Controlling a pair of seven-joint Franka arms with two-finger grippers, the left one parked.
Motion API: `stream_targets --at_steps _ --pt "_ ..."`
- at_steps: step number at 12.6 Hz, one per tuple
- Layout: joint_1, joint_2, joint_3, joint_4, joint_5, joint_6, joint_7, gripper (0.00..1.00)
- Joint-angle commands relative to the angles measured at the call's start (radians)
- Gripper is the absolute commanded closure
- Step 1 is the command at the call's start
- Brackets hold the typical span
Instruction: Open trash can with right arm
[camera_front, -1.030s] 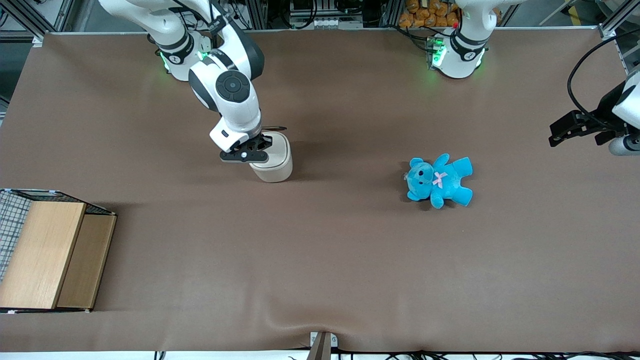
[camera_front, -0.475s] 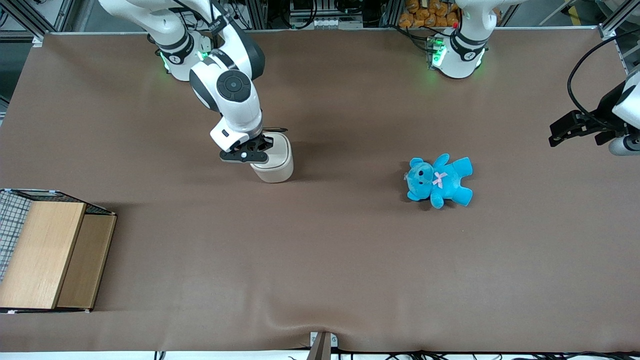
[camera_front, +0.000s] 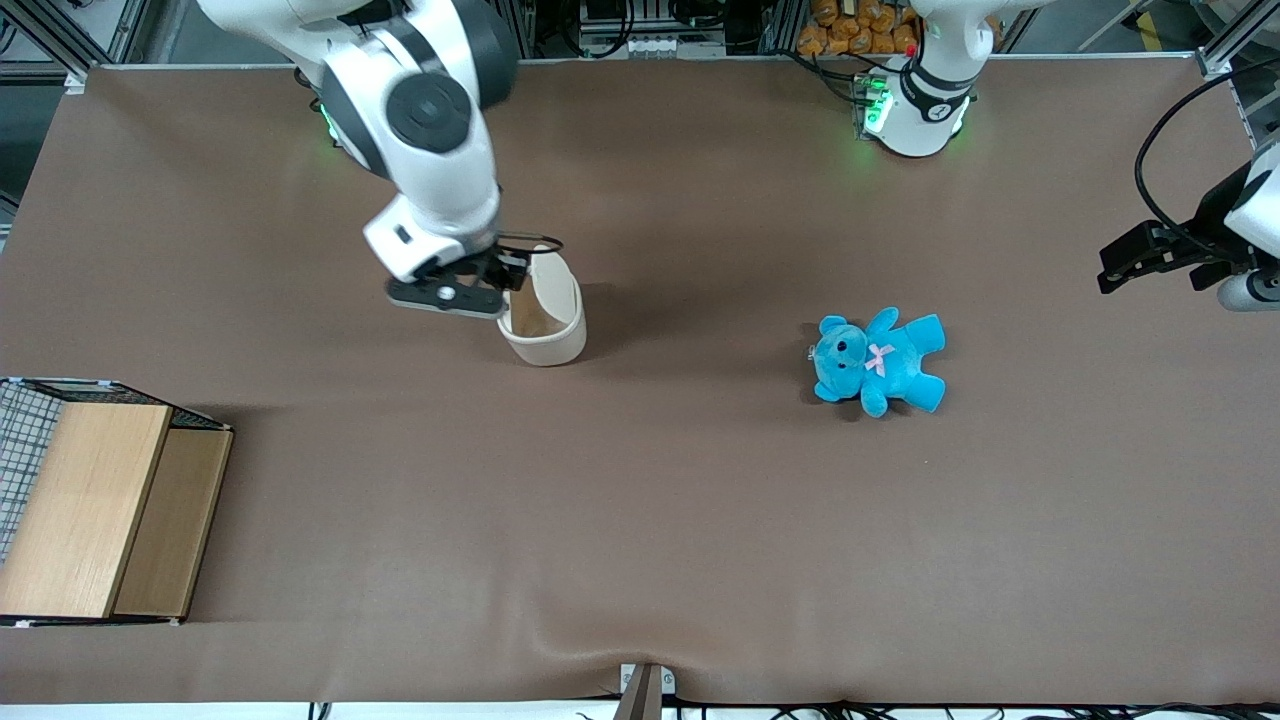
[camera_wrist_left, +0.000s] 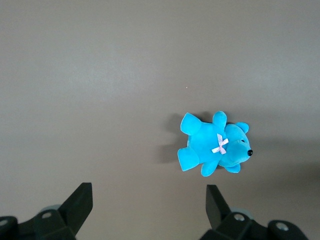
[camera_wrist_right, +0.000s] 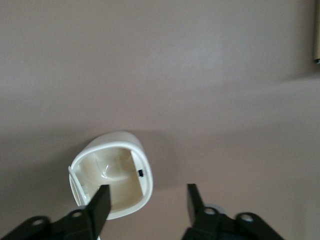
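Note:
The cream-white trash can (camera_front: 548, 342) stands on the brown table toward the working arm's end. Its paler lid (camera_front: 560, 285) is flipped up and the inside shows. The right arm's black gripper (camera_front: 503, 276) hangs well above the can's rim, on the side nearer the working arm's end. In the right wrist view the can (camera_wrist_right: 112, 182) is seen from above with its mouth uncovered. The gripper (camera_wrist_right: 147, 200) is open and empty there, with one finger (camera_wrist_right: 101, 201) over the can's mouth and the other finger over bare table.
A blue teddy bear (camera_front: 878, 360) lies on the table toward the parked arm's end, and it also shows in the left wrist view (camera_wrist_left: 215, 147). A wooden box with wire mesh (camera_front: 100, 500) sits at the working arm's end, nearer the front camera.
The lid was shut and now stands flipped up. The gripper has lifted off the can's top and shifted toward the working arm's end.

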Motion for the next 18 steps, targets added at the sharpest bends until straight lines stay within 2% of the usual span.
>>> stream_targets --at_steps 1,2,6,8,10,16,18 --pt "-0.070 -0.104 -0.084 0.021 0.101 -0.046 -0.205 0.00" --pt "-0.094 -0.132 -0.119 0.021 0.127 -0.047 -0.280 0.00" --pt "-0.115 -0.204 -0.250 0.035 0.134 -0.093 -0.467 0.00" --pt "-0.113 -0.244 -0.316 0.030 0.134 -0.093 -0.618 0.00" --pt "-0.115 -0.265 -0.366 0.024 0.135 -0.095 -0.666 0.00" --pt "-0.138 -0.281 -0.448 0.024 0.135 -0.147 -0.868 0.00" --pt "-0.151 -0.279 -0.457 0.024 0.143 -0.161 -0.878 0.00"
